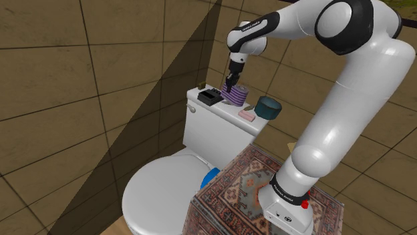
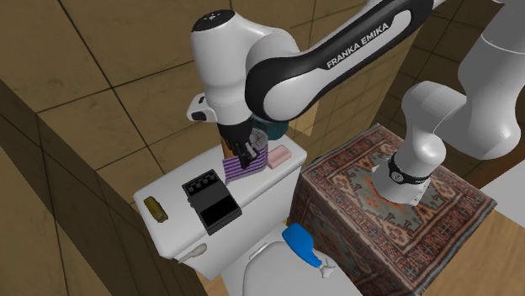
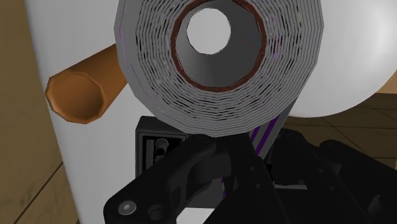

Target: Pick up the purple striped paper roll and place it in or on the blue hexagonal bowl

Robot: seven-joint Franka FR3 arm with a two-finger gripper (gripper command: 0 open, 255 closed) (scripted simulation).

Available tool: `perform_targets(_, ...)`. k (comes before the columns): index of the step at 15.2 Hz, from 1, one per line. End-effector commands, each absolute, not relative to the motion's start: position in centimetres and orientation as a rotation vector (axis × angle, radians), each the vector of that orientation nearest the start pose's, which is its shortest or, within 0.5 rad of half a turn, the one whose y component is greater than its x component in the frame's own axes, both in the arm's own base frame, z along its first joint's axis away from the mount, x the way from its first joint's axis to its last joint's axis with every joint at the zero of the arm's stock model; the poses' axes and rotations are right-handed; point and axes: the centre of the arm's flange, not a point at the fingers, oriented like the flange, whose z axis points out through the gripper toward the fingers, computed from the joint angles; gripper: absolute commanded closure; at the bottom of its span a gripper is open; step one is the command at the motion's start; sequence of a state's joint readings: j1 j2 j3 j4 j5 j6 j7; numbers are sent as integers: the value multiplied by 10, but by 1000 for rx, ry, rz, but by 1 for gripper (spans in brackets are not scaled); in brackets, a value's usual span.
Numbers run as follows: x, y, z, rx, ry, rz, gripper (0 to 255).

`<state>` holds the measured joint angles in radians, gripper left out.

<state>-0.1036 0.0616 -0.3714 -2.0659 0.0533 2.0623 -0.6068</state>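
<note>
Up on the narrow tank lid (image 1: 219, 110), close against the wall, the gripper (image 1: 230, 85) has its jaws clamped on the purple striped roll (image 1: 236, 97), with a black box (image 1: 209, 97) just beside it toward the shoulder view's left. A pink block (image 1: 247, 115) lies between the roll and the blue bowl (image 1: 268, 108), which sits near the lid's other end; its inside looks dark.

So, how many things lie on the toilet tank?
6: a small brass-coloured thing at one end, a black box, the purple striped roll at the gripper, a brown tube by the roll, a pink block, and the blue bowl at the other end. The arm may hide more.
</note>
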Motion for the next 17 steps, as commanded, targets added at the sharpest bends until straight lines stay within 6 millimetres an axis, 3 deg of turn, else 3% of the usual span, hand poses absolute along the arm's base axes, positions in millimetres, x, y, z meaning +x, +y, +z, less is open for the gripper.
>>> perform_targets(1,494,-248,411,-3085,-162,61,255)
perform_targets(17,494,-248,496,-3085,-162,61,255)
